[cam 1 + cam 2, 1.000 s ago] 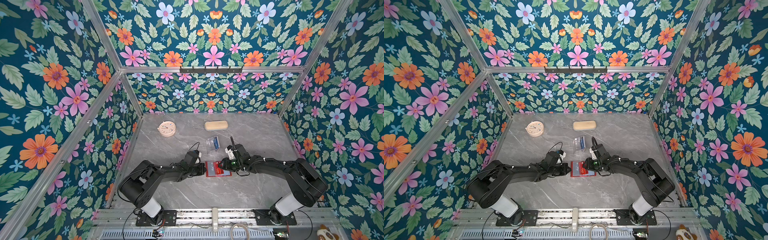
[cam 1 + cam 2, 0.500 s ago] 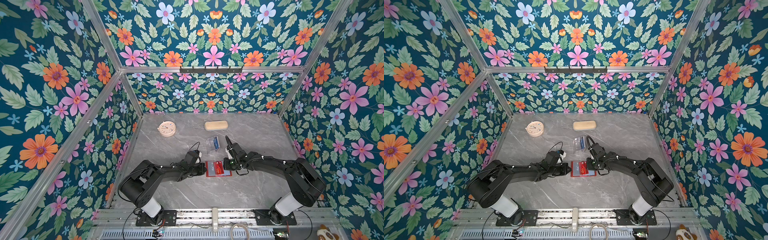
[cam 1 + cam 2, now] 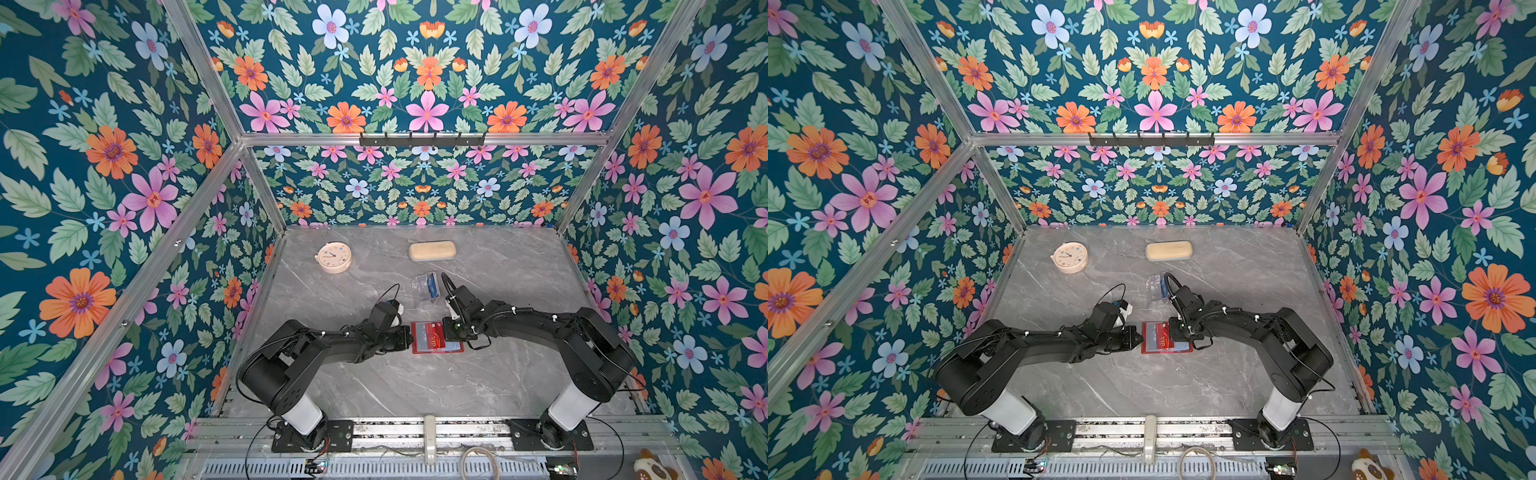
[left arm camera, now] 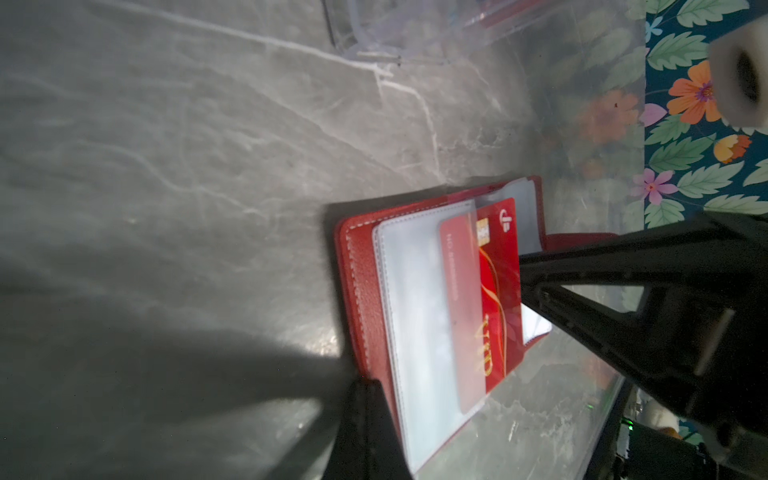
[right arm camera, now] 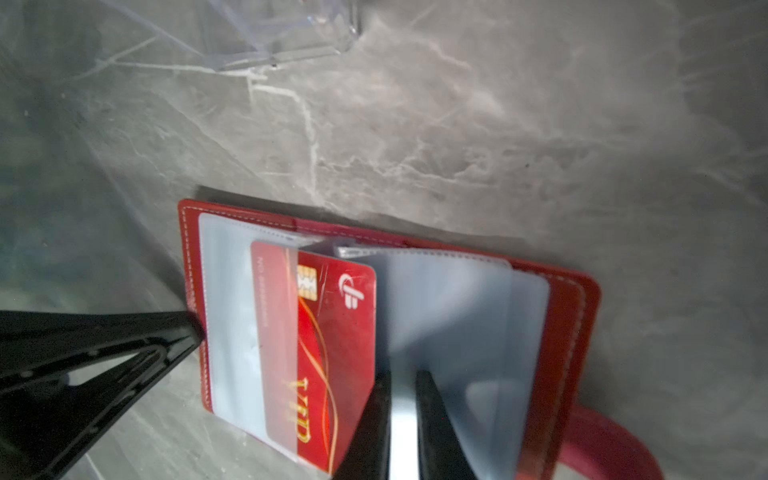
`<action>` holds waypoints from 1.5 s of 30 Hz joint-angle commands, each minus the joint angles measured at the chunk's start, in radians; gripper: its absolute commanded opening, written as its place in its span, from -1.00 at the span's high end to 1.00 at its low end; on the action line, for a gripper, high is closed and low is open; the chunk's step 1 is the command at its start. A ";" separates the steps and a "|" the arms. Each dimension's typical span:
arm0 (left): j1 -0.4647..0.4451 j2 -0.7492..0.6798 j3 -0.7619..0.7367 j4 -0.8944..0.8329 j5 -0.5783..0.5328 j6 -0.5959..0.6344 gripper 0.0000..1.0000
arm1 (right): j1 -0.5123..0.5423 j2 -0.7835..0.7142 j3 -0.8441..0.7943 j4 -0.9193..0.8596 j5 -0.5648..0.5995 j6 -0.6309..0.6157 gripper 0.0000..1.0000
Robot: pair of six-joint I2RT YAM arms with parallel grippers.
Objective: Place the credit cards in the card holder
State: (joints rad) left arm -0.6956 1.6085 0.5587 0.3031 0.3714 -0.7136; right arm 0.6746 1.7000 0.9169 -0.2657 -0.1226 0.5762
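The red card holder (image 3: 436,351) (image 3: 1166,351) lies open on the table, clear sleeves up. A red credit card (image 5: 336,332) (image 4: 498,291) with gold lettering sits partly inside one sleeve. My left gripper (image 3: 409,337) (image 4: 370,390) is shut, its tip against the holder's left cover edge. Jaws a narrow gap apart, my right gripper (image 3: 445,332) (image 5: 403,395) stands over the sleeves at the card's free edge. Nothing shows clamped between its fingers. Blue credit cards (image 3: 432,286) stand in a clear acrylic stand (image 3: 422,291) behind the holder.
A round cream clock (image 3: 333,257) and a beige oblong case (image 3: 432,250) lie near the back wall. The holder's snap tab (image 5: 602,440) sticks out on the right arm's side. Floral walls close in the table's left, right and back.
The right wrist has leaned a little to the left while its tips stay at the card's edge. The left arm and the card holder have not moved.
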 commanded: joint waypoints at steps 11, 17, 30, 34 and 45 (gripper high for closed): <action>0.000 0.013 -0.003 -0.072 -0.020 0.010 1.00 | 0.023 0.005 0.021 -0.096 0.063 -0.015 0.39; 0.000 0.010 -0.007 -0.073 -0.024 0.011 1.00 | 0.027 -0.032 0.039 -0.098 0.043 -0.029 0.65; -0.001 0.013 -0.003 -0.070 -0.025 0.015 1.00 | 0.033 0.054 0.112 -0.124 0.029 -0.027 1.00; 0.000 0.014 -0.003 -0.072 -0.025 0.015 1.00 | 0.037 0.080 0.127 -0.137 0.031 -0.027 1.00; -0.001 0.013 0.003 -0.084 -0.028 0.022 1.00 | 0.048 0.122 0.152 -0.196 0.060 -0.039 0.79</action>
State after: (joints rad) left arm -0.6956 1.6131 0.5610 0.3103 0.3714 -0.7063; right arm 0.7181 1.8027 1.0691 -0.3988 -0.0837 0.5468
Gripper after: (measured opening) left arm 0.044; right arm 0.100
